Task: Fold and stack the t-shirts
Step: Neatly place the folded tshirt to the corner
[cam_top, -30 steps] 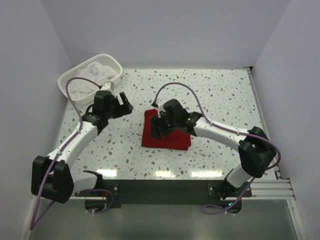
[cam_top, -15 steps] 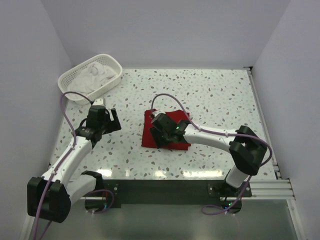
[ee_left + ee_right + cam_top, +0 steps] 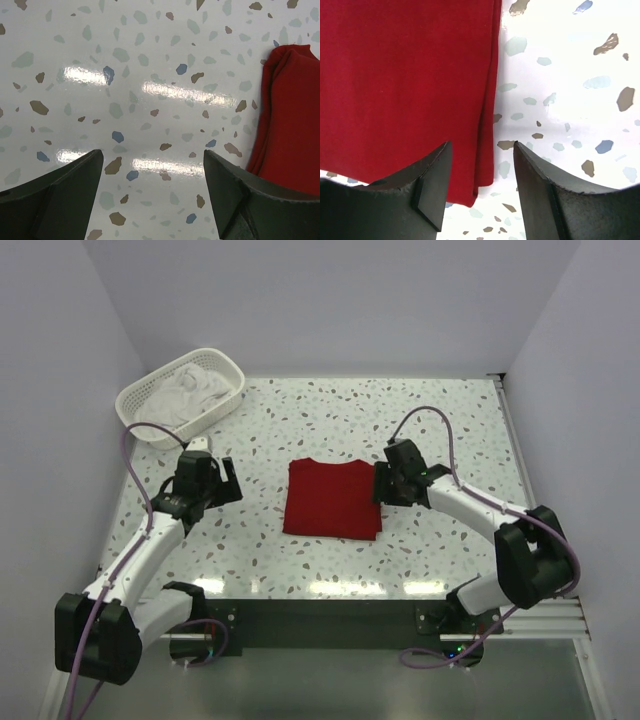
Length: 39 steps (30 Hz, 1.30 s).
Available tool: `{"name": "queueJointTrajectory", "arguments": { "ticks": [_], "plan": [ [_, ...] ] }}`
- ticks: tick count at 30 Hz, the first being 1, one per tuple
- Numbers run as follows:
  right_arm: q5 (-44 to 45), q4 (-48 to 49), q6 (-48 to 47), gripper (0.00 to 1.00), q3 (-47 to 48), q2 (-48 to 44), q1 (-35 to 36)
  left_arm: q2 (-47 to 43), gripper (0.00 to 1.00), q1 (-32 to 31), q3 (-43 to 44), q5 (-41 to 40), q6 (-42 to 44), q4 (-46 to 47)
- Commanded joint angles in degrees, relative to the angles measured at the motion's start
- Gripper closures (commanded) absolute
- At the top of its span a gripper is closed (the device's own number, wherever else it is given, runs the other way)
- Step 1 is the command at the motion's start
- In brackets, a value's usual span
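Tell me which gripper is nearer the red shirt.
Right. The right gripper is over the right edge of the shirt, jaws open astride that edge. The left gripper is over bare table, well off the shirt's left edge.

Red t-shirt (image 3: 333, 499): you see soft matt cloth, smooth.
White t-shirts (image 3: 185, 390): crumpled matt cloth.
Basket (image 3: 236, 380): white plastic lattice.
Table (image 3: 450, 430): your surface looks glossy, smooth, speckled like stone, with lamp glare.
Left gripper fingers (image 3: 55, 195): dark matt plastic, by the look.
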Motion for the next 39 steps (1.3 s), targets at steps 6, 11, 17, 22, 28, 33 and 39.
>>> {"name": "queueJointTrajectory", "arguments": {
  "ticks": [6, 11, 17, 22, 28, 33, 39],
  "plan": [
    [-8.6, 8.5, 1.7, 0.47, -0.2, 6.1, -2.4, -0.7, 0.14, 0.3, 0.9, 0.1, 1.3, 1.9],
    [-10.9, 8.7, 1.1, 0.52, 1.3, 9.9, -2.3, -1.1, 0.14, 0.3, 0.8, 0.0, 1.2, 2.0],
    [-8.9, 7.6, -1.0, 0.88, 4.3, 13.0, -2.8, -0.6, 0.14, 0.4, 0.9, -0.3, 1.2, 1.8],
    [-6.2, 5.0, -5.8, 1.00, 9.9, 16.7, -7.7, -0.2, 0.14, 0.4, 0.9, -0.7, 1.2, 1.7],
    [-1.5, 1.5, -14.8, 1.00, 25.2, 23.6, -17.4, 0.9, 0.14, 0.7, 1.0, -0.4, 1.4, 1.8],
    [3.8, -0.7, -22.7, 1.00, 38.1, 32.7, -25.1, 1.9, 0.14, 1.0, 1.3, -0.5, 1.9, 1.7],
    [12.2, -3.0, -28.9, 1.00, 54.7, 42.9, -32.5, 3.8, 0.14, 1.1, 1.2, 0.6, 2.1, 2.0]
  ]
}}
